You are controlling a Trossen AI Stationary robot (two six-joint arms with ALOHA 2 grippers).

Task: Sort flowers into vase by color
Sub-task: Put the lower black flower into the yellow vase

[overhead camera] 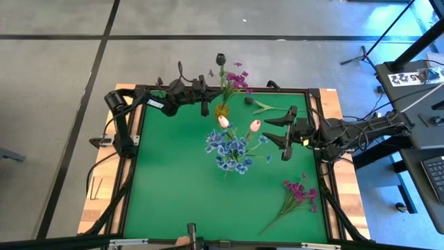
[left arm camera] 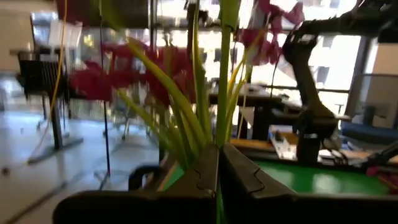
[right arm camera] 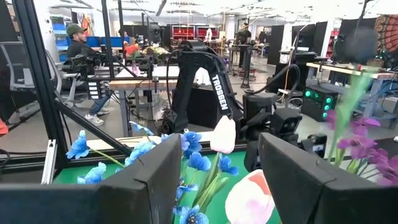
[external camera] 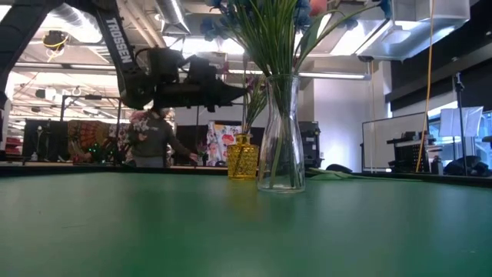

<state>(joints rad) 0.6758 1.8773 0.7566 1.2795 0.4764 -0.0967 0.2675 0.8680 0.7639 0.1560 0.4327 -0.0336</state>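
Green cloth covers the bench [overhead camera: 173,194]. In its middle stands a clear glass vase [external camera: 280,131] full of blue flowers [overhead camera: 230,151] and two white-pink tulips [overhead camera: 223,121]. Behind it a small yellow vase [external camera: 241,161] holds magenta flowers [overhead camera: 236,78]. The left gripper [overhead camera: 205,107] is there, its jaws pinched tight on a green stem [left arm camera: 224,74], so I think it is putting that flower in now. Next it must let go. The right gripper [overhead camera: 284,137] waits near the tulips with jaws half open, holding nothing. One magenta bunch [overhead camera: 298,192] lies flat near the right corner, then a dark tulip [overhead camera: 220,59] at the far edge.
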